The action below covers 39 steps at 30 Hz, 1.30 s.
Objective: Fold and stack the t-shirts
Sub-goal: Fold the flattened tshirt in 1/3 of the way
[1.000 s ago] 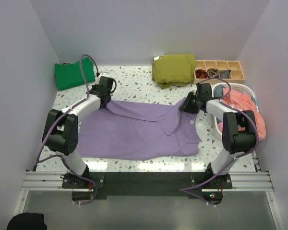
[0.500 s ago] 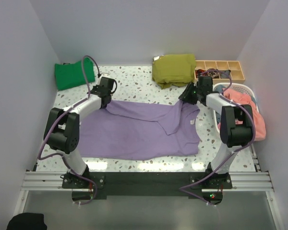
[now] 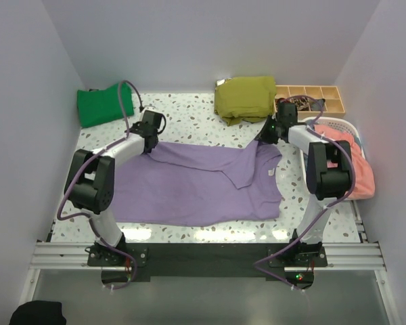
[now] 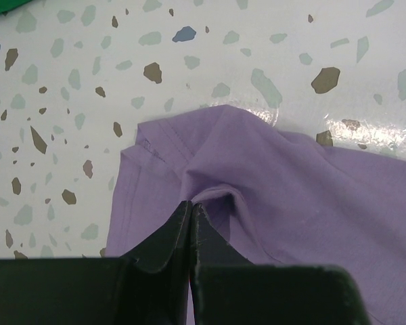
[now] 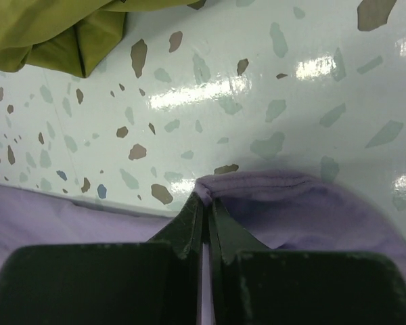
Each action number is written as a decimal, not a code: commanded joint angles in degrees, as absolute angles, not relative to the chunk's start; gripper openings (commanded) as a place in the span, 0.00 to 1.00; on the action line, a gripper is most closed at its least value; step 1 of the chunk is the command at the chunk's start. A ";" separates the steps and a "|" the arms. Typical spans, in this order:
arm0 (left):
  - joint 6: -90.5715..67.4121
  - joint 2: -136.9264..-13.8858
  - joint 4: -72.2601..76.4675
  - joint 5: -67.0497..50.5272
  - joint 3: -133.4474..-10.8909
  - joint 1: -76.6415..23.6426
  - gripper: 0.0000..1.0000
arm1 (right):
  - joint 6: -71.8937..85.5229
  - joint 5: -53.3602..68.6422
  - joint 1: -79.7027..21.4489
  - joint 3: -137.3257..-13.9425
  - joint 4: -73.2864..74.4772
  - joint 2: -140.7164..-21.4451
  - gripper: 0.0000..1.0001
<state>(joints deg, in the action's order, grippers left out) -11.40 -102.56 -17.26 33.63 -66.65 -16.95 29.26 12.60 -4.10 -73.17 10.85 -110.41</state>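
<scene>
Fold starting: the left gripper and right gripper each pinch an upper corner of the lavender t-shirt; next probably draw the right gripper's cloth to the right with the left nearly still, then let go with both.

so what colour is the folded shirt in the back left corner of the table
The shirt is bright green, seen best in the top external view.
</scene>
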 commanded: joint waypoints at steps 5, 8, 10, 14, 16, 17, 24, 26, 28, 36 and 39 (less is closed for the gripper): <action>-10.20 -102.57 -14.68 38.14 -67.06 -16.44 0.04 | 27.60 1.33 -2.73 -75.41 11.33 -108.02 0.00; -9.76 -102.66 -14.59 39.20 -66.89 -14.95 0.04 | 26.19 -3.49 -1.58 -78.56 15.97 -109.76 0.00; -9.93 -102.83 -14.50 39.37 -66.53 -14.06 0.04 | 25.40 -3.61 -0.88 -81.46 19.06 -111.44 0.00; -10.81 -103.88 -15.38 39.90 -65.66 -13.80 0.04 | 25.66 -6.67 -0.88 -81.57 23.73 -113.20 0.00; -11.16 -104.32 -15.38 39.82 -65.22 -13.80 0.04 | 26.10 -9.57 -0.88 -79.98 24.69 -112.94 0.00; -11.16 -104.85 -15.55 39.73 -65.13 -13.80 0.04 | 26.28 -9.84 -0.88 -79.72 26.09 -113.11 0.00; -11.16 -105.65 -15.91 40.34 -65.39 -13.80 0.04 | 26.45 -10.63 -0.88 -72.71 28.30 -109.26 0.00; -10.81 -105.99 -15.73 41.04 -65.48 -13.80 0.04 | 26.72 -11.16 -0.88 -70.07 27.60 -106.88 0.00; -10.46 -106.52 -15.91 42.01 -65.83 -13.80 0.04 | 27.15 -12.21 -0.88 -68.65 28.03 -105.65 0.00; -9.93 -106.87 -16.26 41.75 -67.32 -13.54 0.04 | 25.93 -13.35 -0.88 -66.97 25.14 -98.26 0.05; -10.46 -107.58 -16.96 41.31 -67.32 -13.62 0.04 | 26.01 -14.50 -0.88 -69.08 28.21 -99.66 0.38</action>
<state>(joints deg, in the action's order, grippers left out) -10.72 -106.96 -17.26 38.63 -65.69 -14.00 27.00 -9.78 -1.19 -66.37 26.09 -100.47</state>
